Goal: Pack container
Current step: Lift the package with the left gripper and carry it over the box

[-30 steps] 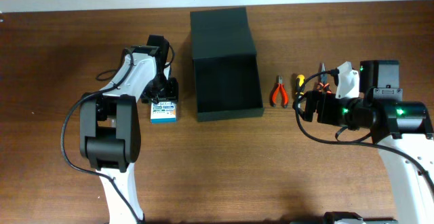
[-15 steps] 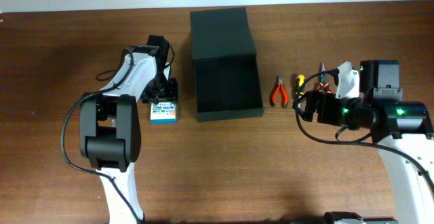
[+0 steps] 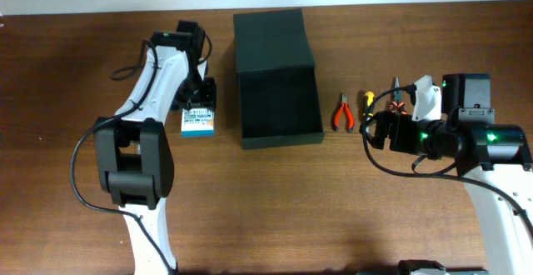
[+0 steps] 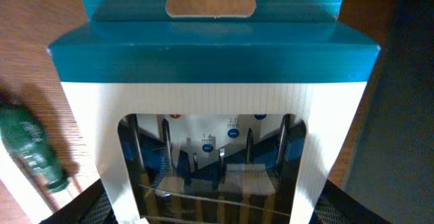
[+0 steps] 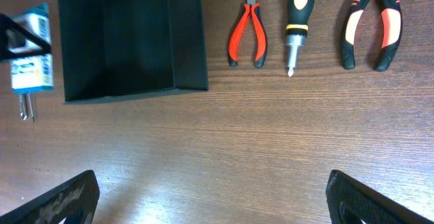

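The container [image 3: 277, 75] is dark green-black, the table [image 3: 291, 217] brown wood-grain. At its nine o'clock the card pack [image 3: 199, 122] is blue and white; at three o'clock, red-handled pliers [image 3: 342, 113].

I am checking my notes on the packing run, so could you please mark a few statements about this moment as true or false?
1. The box stands open, its lid folded back. True.
2. The card pack already lies inside the box. False: the left gripper holds it outside the box, beside one of its side walls.
3. The right gripper grips the red pliers. False: its jaws are wide open and hold nothing, and the red pliers lie on the table.
4. The screwdriver lies between the red pliers and the orange-and-black pliers. True.
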Available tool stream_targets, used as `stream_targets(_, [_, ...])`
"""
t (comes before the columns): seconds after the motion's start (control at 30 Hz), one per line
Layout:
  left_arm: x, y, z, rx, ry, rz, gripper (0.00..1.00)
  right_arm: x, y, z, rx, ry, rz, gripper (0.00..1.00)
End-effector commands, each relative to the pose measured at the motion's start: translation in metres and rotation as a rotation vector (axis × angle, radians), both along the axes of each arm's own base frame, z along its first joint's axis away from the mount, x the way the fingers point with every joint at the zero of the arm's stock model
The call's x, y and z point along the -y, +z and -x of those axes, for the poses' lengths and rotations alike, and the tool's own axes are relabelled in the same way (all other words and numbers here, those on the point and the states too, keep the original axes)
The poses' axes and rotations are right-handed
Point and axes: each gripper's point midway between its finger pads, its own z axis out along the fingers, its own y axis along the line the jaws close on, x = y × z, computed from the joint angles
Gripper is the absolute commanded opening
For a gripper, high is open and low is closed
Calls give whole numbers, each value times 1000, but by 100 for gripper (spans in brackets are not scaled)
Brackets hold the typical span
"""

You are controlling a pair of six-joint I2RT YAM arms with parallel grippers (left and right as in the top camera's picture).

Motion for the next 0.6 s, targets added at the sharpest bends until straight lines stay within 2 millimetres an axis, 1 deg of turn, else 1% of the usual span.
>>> stream_targets(0.0, [0,19,-12,31,4,-2,2,4,5,-4,16,-10,10,99])
stream_targets(0.13, [7,46,-16,61,-10,2,2,4,5,-4,16,-10,10,99])
stream_targets(0.3, [28,81,-20,116,-50,14,2,4,5,-4,16,-10,10,99])
stream_targets(0.43, [54,101,-20,156,-30,40,2,4,5,-4,16,-9,10,99])
stream_targets(0.5, [73,107,-19,175,-27,69,2,4,5,-4,15,-10,10,99])
stream_targets(0.53, [79,107,-19,181,-21,73,2,4,5,-4,16,-9,10,99])
stream_targets(0.57, [89,108,-19,191,-18,81,2,4,5,-4,15,-9,10,99])
